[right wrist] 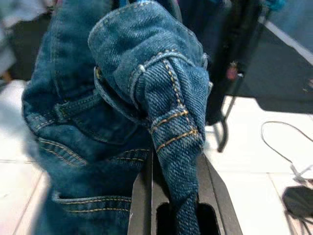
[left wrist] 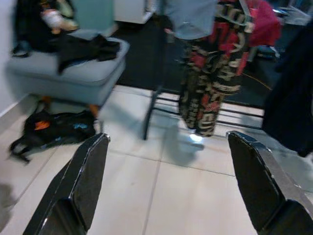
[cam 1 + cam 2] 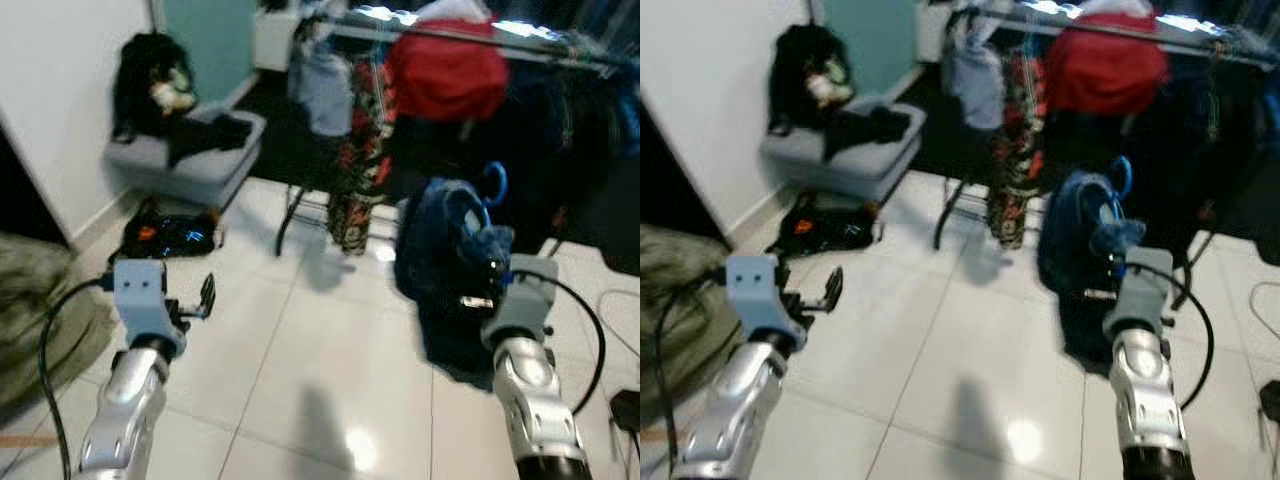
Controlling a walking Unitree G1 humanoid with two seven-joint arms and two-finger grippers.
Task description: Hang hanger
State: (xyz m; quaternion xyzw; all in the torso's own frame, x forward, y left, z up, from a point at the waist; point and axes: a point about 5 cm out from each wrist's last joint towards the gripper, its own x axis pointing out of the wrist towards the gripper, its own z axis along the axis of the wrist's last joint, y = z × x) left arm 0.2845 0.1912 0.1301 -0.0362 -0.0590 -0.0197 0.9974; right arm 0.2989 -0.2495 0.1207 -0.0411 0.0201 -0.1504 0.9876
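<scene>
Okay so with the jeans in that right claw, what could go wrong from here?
The right claw pinches only a fold of the jeans, so they could slip off.
The blue hanger hook sits below the crowded rail, so it could snag the dark clothes beside it.
The jeans hang low and could drag on the tiles.

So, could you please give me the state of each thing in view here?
Right gripper: shut on the jeans.
Jeans: on a blue hanger, held up, not yet on the rail.
Left gripper: open, holding nothing.
Clothes rail: hung with garments.
Black backpack: lying on the floor.
</scene>
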